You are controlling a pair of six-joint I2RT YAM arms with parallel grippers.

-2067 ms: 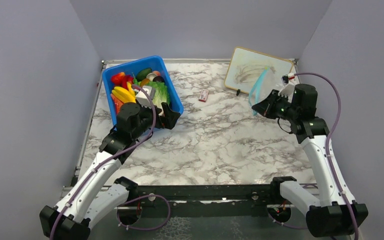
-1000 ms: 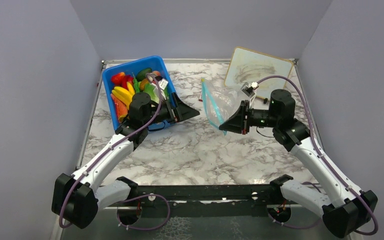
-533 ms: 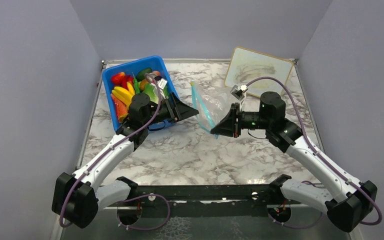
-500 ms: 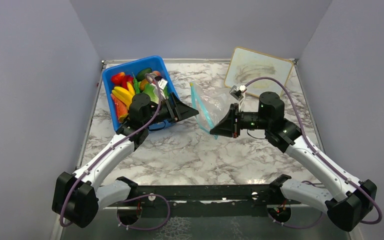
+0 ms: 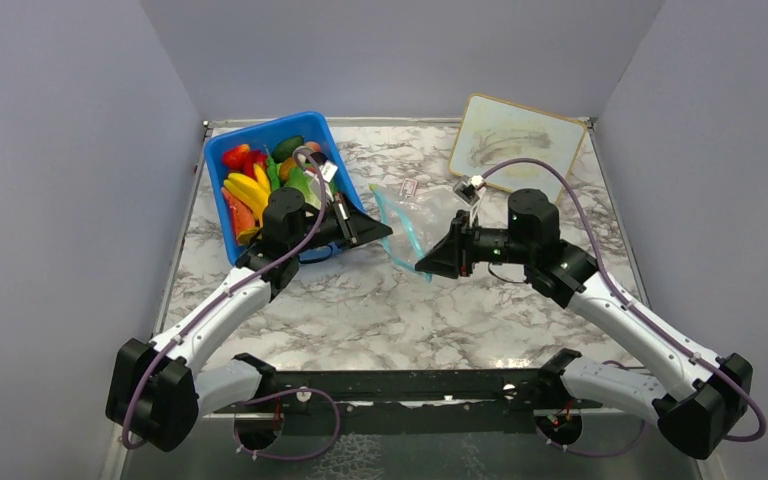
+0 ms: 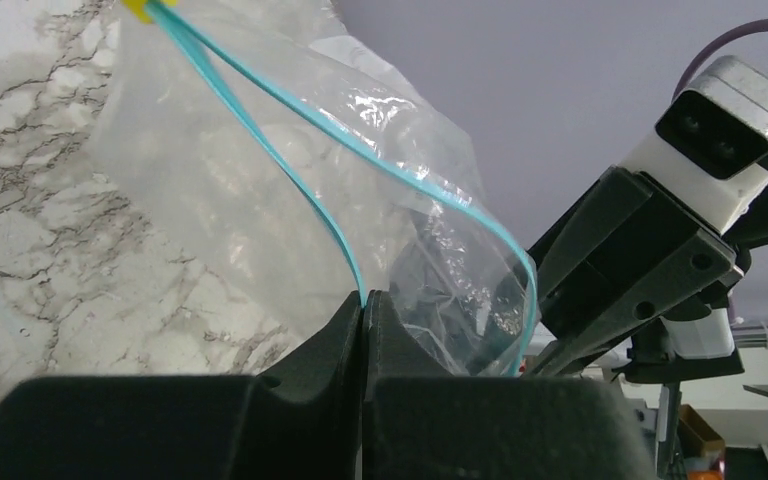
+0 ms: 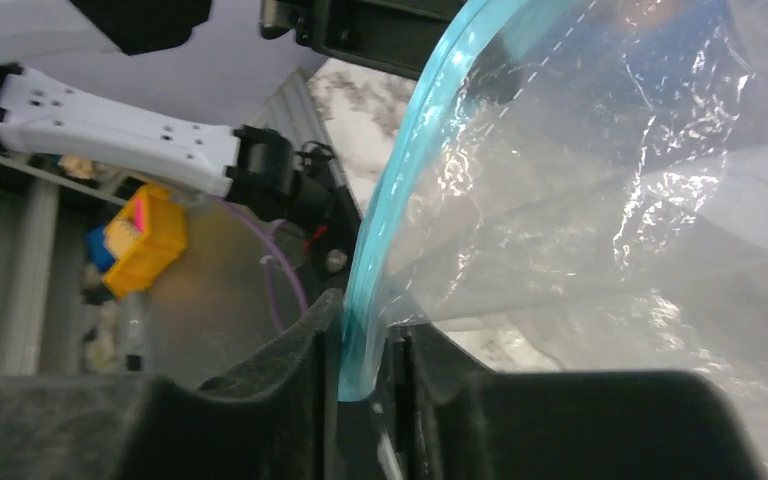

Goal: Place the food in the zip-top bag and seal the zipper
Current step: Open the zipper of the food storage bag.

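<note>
Food (image 5: 260,180): piled in the blue bin (image 5: 260,124), at the surface's (image 5: 380,300) far left.
Left pincer (image 6: 363,310): clamped on one lip of the zipper (image 7: 400,170).
Zip-top bag (image 5: 418,212): stretched between both pincers near mid-surface, mouth parted.
Right pincer (image 7: 363,375): letting go of the other lip.

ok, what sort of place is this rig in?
Probably a lab test cell, not a real kitchen: a marble-print table boxed in by plain grey walls, robot arms bolted at its near edge, and a blue bin of toy food.
</note>
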